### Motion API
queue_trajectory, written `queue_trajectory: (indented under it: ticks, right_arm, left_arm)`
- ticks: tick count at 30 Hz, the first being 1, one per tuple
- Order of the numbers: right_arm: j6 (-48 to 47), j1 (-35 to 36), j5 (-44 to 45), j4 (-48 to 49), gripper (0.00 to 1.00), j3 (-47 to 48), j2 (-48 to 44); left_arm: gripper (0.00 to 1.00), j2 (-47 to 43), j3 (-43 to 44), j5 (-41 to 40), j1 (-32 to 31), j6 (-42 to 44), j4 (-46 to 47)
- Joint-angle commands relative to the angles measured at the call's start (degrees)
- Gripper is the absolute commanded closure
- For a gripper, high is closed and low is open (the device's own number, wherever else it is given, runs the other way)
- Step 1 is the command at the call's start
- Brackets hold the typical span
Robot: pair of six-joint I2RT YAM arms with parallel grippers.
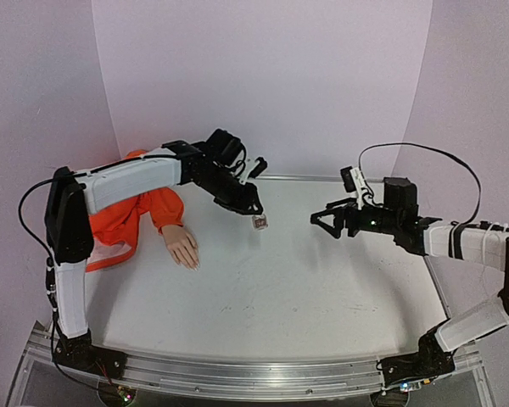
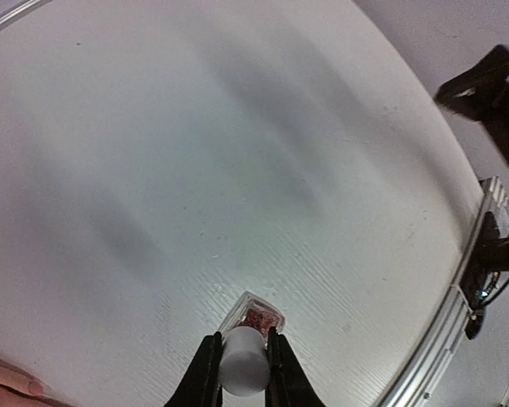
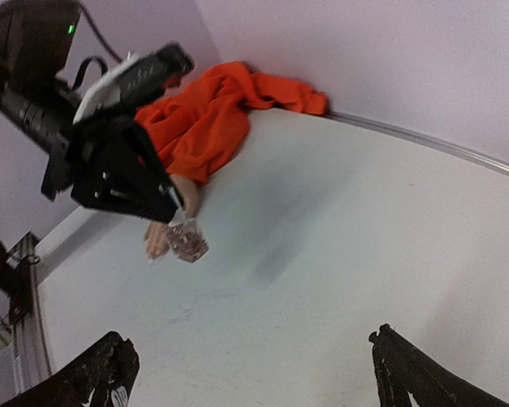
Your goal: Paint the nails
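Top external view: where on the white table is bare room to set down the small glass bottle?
The wide near half of the white table, between the flesh-coloured mannequin hand and the right arm, is bare. Crowded: far left, around the orange fabric sleeve and the left pincer holding the small glass bottle.

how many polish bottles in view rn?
1. The bottle is clamped in the left gripper, above mid-table, to the right of the mannequin hand in the top view. Another could be hidden under the orange sleeve.
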Motion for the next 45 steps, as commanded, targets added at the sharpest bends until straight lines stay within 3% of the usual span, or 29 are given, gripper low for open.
queue_trajectory:
  ticks: [1, 8, 12, 16, 32, 36, 38, 40, 42, 44, 45]
  right_arm:
    - [-1.58, 6.77, -13.21, 4.2, 0.04, 3.97, 3.69]
    - [5.58, 13.27, -19.19, 17.66, 0.2, 6.51, 10.71]
    - [7.5, 17.01, -17.99, 21.36, 0.28, 9.05, 14.42]
    - [9.46, 20.36, -16.3, 25.7, 0.3, 10.1, 17.17]
    - [10.29, 28.49, -11.36, 30.49, 0.69, 12.9, 22.85]
    - [10.27, 29.32, -10.15, 31.66, 0.84, 13.74, 23.68]
    - [10.17, 29.98, -8.76, 31.77, 0.99, 14.28, 23.98]
    - [9.93, 30.5, -5.25, 31.62, 1.0, 14.37, 23.95]
    - [7.51, 31.87, 4.26, 27.78, 1.0, 14.68, 23.0]
    - [0.63, 36.3, 26.76, 19.77, 1.0, 16.04, 21.96]
    - [-3.03, 40.0, 44.53, 17.25, 1.0, 16.87, 22.32]
  left_arm:
    - [1.0, -9.47, -3.97, 10.75, -0.3, -1.26, 1.3]
    - [1.0, -16.95, -10.69, 15.31, -0.5, -0.86, 2.92]
    - [1.0, -20.78, -15.15, 16.01, -0.9, -1.03, 4.64]
    - [1.0, -24.64, -20.07, 16.13, -1.37, -2.06, 7.13]
    - [1.0, -33.84, -29.7, 13.89, -3.67, -4.29, 11.63]
    - [1.0, -35.0, -30.54, 13.82, -3.93, -3.75, 11.66]
    - [1.0, -35.55, -30.93, 13.57, -3.95, -3.49, 11.66]
    - [1.0, -35.98, -31.16, 12.01, -3.97, -4.07, 11.3]
    - [1.0, -36.45, -31.19, 6.57, -3.96, -6.4, 9.48]
    - [1.0, -36.6, -30.56, -3.47, -3.95, -11.76, 4.93]
    - [1.0, -36.48, -30.33, -7.74, -3.97, -15.18, 3.16]
